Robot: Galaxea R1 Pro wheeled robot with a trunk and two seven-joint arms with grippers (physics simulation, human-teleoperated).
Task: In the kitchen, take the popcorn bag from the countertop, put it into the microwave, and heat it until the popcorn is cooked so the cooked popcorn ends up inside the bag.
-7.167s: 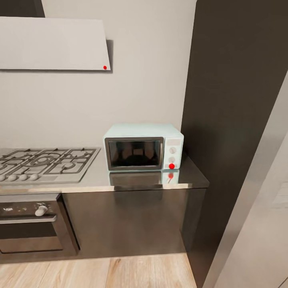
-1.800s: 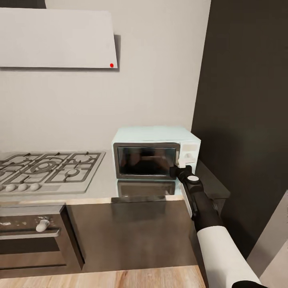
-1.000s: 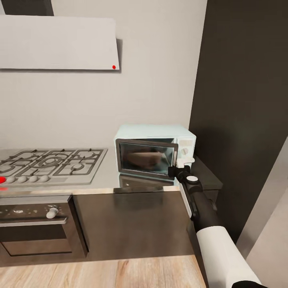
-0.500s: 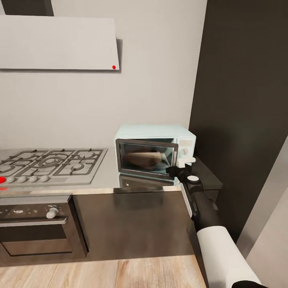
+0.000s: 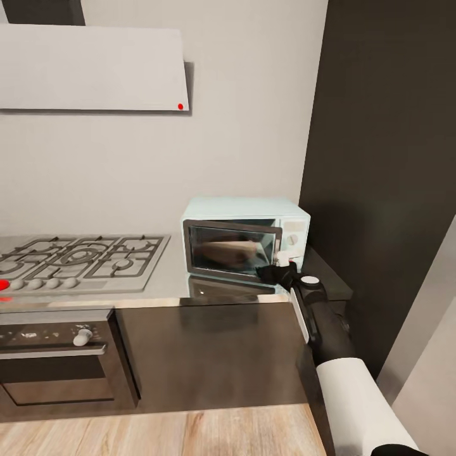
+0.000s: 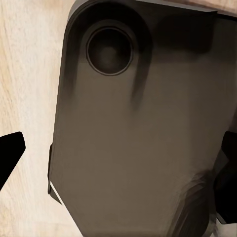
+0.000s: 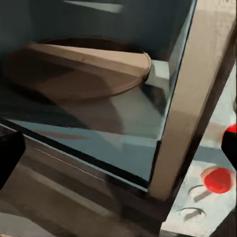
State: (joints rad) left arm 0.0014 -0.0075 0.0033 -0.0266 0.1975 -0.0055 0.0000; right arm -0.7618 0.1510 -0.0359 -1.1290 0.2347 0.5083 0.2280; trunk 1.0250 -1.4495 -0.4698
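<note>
right gripper (image 5: 273, 271): fingers apart at ajar dark-glass door's free edge | small pale blue boxy microwave (image 5: 246, 239): on glossy grey countertop (image 5: 158, 288) | left gripper (image 6: 118, 163): fingers apart

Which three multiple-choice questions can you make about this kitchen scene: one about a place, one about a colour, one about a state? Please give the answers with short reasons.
1. Where does the small pale blue microwave stand?
A. on the grey glossy countertop, to the right of the steel gas hob
B. on the wood floor
C. on top of the gas hob

2. What colour is the round dot on the microwave's control panel?
A. green
B. red
C. yellow

3. What is the state of the microwave's dark glass door?
A. shut flush
B. removed
C. slightly open, with the right gripper at its edge

Answers: 1 A, the head view shows it on the counter beside the hob. 2 B, the right wrist view shows a red dot. 3 C, the door stands at an angle to the front, and the round tan turntable shows inside.
</note>
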